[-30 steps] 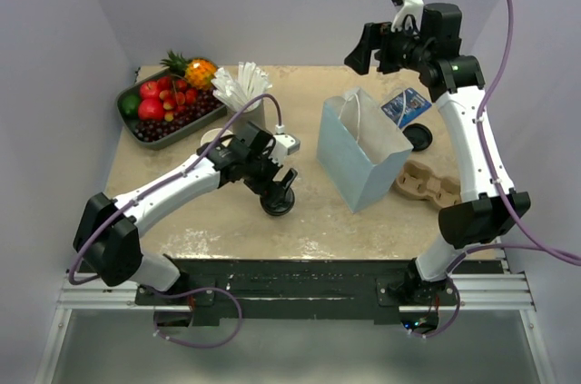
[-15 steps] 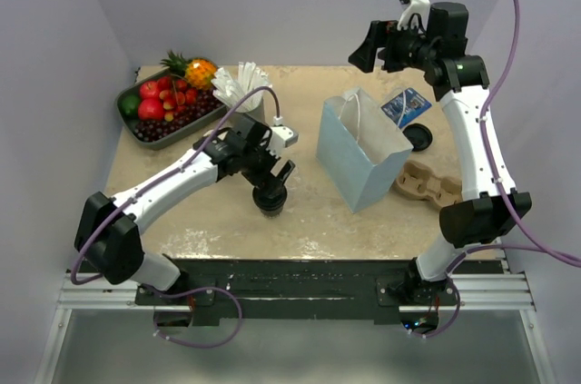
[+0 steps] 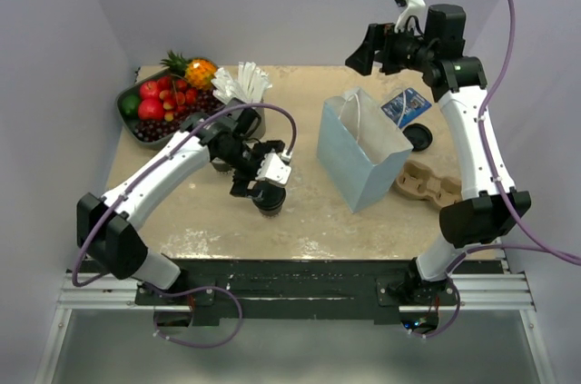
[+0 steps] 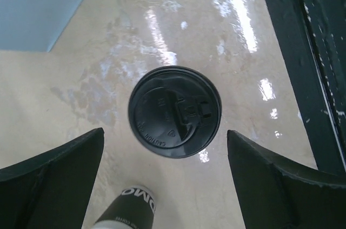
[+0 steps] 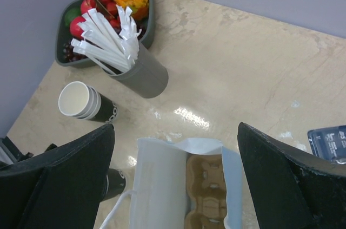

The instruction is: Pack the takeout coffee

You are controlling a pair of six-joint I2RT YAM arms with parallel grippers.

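Observation:
The takeout coffee stands upright on the table, left of and nearer than the bag. In the left wrist view I look straight down on its round black lid, which hides the cup body. My left gripper hovers just above it, open and empty, with the fingers wide on either side. My right gripper is open and empty, held high above the open light-blue paper bag, which also shows in the right wrist view.
A brown cup carrier sits inside the bag; another lies to its right. The lidless cup stack, the grey cup of white sticks and a fruit tray stand back left.
The lid, tilted under the left gripper a second ago, now sits flat on the cup. The left wrist has turned and drawn back, fingers apart. The right arm has barely moved.

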